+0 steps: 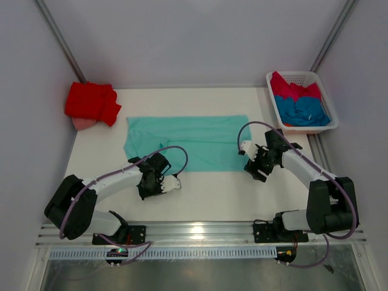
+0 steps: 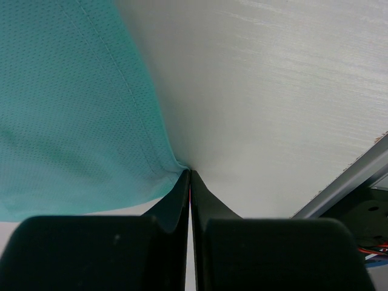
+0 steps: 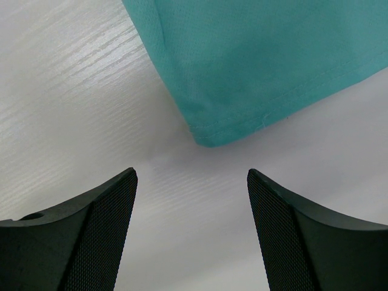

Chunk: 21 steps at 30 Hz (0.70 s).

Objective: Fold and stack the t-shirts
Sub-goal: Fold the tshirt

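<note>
Seemingly the shut left pincer (image 2: 190, 173) meets the mint-teal t-shirt (image 2: 73, 109) (grip unclear).

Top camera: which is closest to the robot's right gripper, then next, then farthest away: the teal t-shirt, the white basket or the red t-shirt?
Starting from the right gripper:
1. teal t-shirt: its corner lies just in front of the fingers, mid-table.
2. white basket: back right corner.
3. red t-shirt: far away at the back left.
</note>
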### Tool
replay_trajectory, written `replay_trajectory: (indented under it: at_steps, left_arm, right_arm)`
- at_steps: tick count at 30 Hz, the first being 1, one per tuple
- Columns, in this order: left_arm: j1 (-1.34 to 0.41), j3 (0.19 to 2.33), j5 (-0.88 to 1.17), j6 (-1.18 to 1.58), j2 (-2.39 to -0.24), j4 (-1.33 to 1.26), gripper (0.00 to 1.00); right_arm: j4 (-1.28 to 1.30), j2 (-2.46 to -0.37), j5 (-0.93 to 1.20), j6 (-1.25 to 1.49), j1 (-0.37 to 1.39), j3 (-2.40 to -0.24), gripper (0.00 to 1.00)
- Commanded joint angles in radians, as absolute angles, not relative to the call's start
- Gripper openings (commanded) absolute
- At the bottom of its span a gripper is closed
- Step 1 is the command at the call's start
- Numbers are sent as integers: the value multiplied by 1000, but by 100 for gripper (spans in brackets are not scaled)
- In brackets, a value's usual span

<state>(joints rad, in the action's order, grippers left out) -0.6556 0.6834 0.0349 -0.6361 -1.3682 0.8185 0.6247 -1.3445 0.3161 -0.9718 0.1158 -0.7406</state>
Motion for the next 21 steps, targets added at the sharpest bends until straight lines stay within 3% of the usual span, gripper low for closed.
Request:
replay_trajectory:
  at_steps: [1, 19, 21]
  left_arm:
    - [-661, 707, 74, -634, -1382, 798, 0]
    - [-660, 722, 72, -634, -1405, 802, 0]
    - [-661, 724, 72, -634, -1408, 801, 0]
  right_arm:
    - [597, -1370, 357, -982, 115, -771, 77]
    - [580, -1468, 400, -992, 115, -822, 78]
    - [580, -1482, 405, -991, 115, -833, 72]
